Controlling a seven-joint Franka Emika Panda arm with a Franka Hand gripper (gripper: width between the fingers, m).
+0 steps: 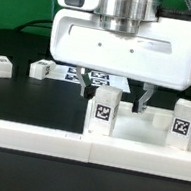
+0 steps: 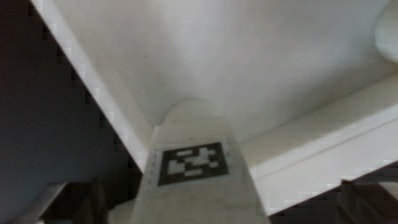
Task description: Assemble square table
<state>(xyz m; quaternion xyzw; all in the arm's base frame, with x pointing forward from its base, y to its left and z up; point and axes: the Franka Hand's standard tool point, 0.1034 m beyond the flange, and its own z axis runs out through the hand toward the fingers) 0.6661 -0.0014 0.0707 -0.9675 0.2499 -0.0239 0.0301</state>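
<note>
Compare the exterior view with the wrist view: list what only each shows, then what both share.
Exterior view only: loose legs at that view's left, a second upright leg, the long white rail in front. Wrist view only: a close-up of the tag on one upright leg. Both: the open gripper, that leg and the white square top.

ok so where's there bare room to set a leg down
Bare black table on the exterior view's left, between the loose legs and the front rail. Crowded on that view's right: the gripper hangs over the square table top and its upright legs.
</note>
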